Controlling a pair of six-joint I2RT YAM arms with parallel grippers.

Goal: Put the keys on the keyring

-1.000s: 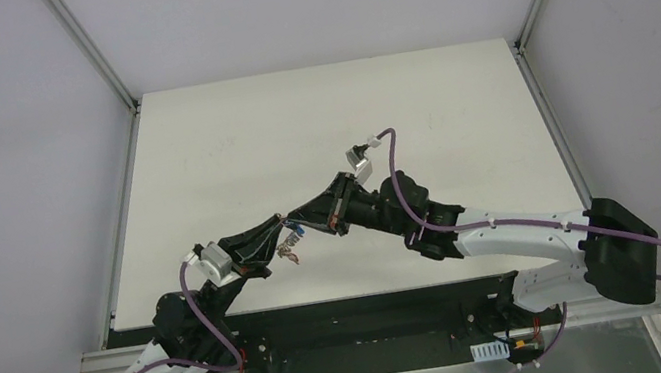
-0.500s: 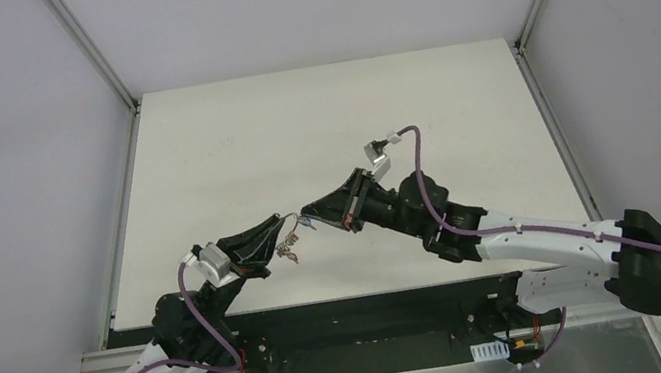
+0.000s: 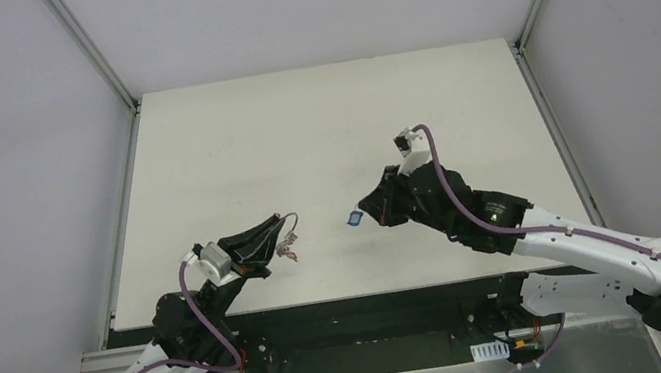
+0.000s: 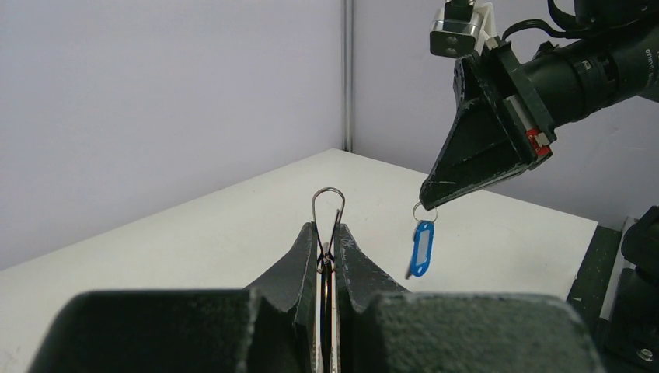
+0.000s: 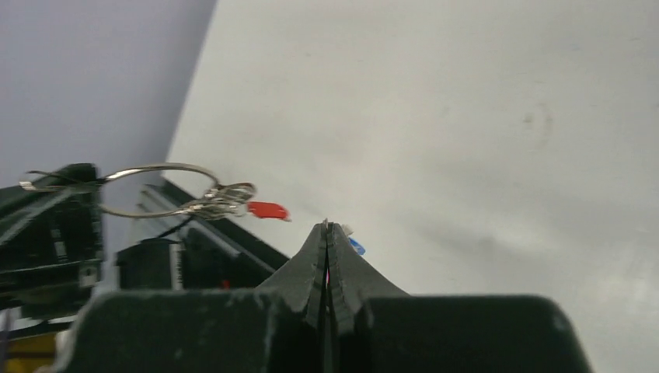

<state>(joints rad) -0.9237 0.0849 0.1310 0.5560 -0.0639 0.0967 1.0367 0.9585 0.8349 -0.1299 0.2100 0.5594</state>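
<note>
My left gripper (image 3: pixel 277 227) is shut on the keyring (image 4: pixel 328 208), whose thin wire loop pokes out past the fingertips. In the right wrist view the keyring (image 5: pixel 152 189) shows as a wide silver loop with a bunch of silver keys and the red-headed key (image 5: pixel 267 210) hanging from it. My right gripper (image 3: pixel 367 211) is shut on the small ring of the blue-headed key (image 4: pixel 422 247), which dangles below its tips, well above the table. The two grippers face each other with a clear gap between them, and the blue key (image 3: pixel 353 218) is apart from the keyring.
The white table (image 3: pixel 317 128) lies under both arms, with metal rails along its left and right edges. Grey walls enclose it on three sides. The black mounting bar (image 3: pixel 367 307) with both arm bases runs along the near edge.
My right arm has drawn back to the right with the blue key, away from the keyring it was touching. The left gripper and keyring have stayed put.
</note>
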